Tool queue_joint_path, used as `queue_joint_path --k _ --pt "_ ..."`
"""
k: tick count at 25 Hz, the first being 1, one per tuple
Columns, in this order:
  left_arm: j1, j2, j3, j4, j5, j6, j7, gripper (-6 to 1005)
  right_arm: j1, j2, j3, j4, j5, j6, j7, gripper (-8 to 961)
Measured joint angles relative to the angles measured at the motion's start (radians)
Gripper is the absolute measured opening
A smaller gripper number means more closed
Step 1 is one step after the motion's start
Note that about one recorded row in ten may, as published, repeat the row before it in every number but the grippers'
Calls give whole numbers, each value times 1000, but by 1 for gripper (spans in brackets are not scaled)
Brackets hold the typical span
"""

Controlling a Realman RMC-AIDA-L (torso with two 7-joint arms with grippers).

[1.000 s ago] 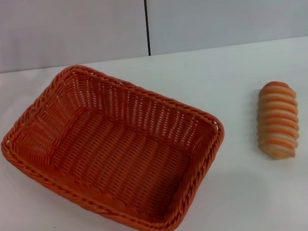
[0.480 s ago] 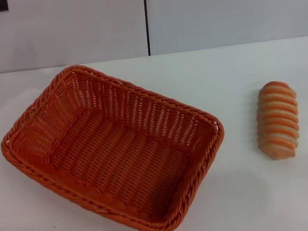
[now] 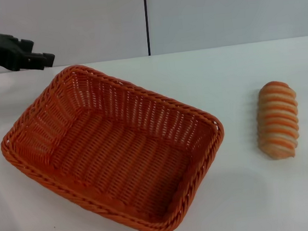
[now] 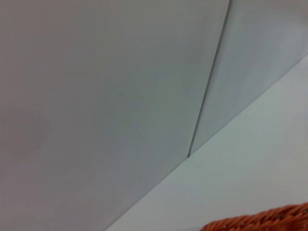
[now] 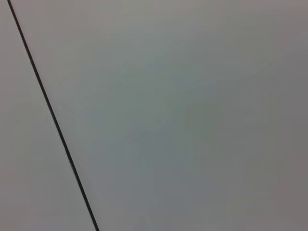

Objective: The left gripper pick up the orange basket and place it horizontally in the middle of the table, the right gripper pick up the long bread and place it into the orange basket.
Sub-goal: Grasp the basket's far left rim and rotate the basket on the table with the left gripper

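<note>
The orange basket (image 3: 113, 150) was woven, rectangular, braided rim, sat skewed on the white bench (image 3: 250, 193), empty. My left jaws (image 3: 41, 60) hung just past its far-left corner, not touching; part open. Bread (image 3: 277, 120) lay well right.
</note>
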Motion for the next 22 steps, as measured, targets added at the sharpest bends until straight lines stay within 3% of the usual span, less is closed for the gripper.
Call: queue_joint_path --k 1,2,3,4,8,22 --pt "0 0 0 0 0 0 0 624 0 1 0 0 0 3 0 627" --pt "-19 -27 9 -3 66 -11 2 624 1 1 0 0 0 4 0 627" --pt "-19 -27 9 -3 66 -11 2 624 1 2 0 0 0 5 0 628" --pt "-28 -44 19 -14 116 -27 -2 624 0 2 -1 0 0 5 0 628" --pt "-34 -74 23 -21 189 -59 -4 623 -4 3 -2 0 0 5 0 628" --pt "-56 -83 42 -141 233 -123 1 621 8 3 -10 13 -3 35 -4 627"
